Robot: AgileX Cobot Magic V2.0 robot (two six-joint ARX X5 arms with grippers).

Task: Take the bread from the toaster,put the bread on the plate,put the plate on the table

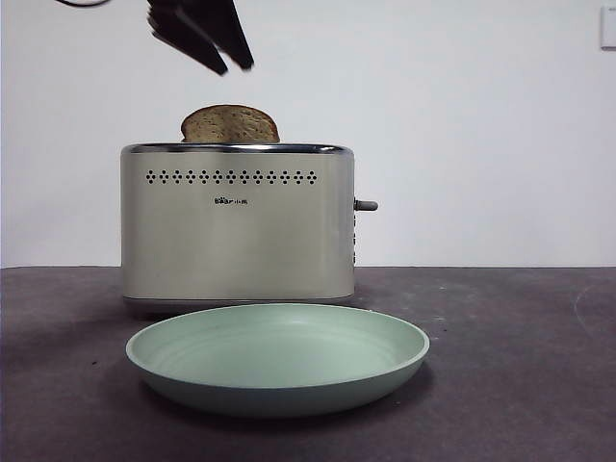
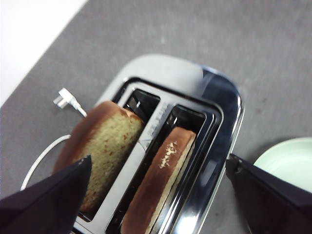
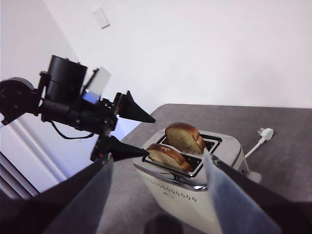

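Note:
The cream toaster (image 1: 237, 226) stands on the dark table (image 1: 520, 385) with two slices in its slots. The bread (image 2: 109, 144) is the taller slice, its speckled crumb showing; it also shows in the front view (image 1: 229, 125) and the right wrist view (image 3: 184, 137). The other slice (image 2: 163, 185) sits lower beside it. The mint-green plate (image 1: 277, 358) lies on the table in front of the toaster, empty. My left gripper (image 2: 160, 161) hangs open above the toaster's slots, clear of the bread; it also shows in the front view (image 1: 236, 65). My right gripper (image 3: 158, 157) is open, high and away from the toaster.
A white power cord and plug (image 2: 66, 100) lie on the table behind the toaster, also seen in the right wrist view (image 3: 263, 134). A white wall stands behind the table, with a switch plate (image 1: 608, 24) at the right.

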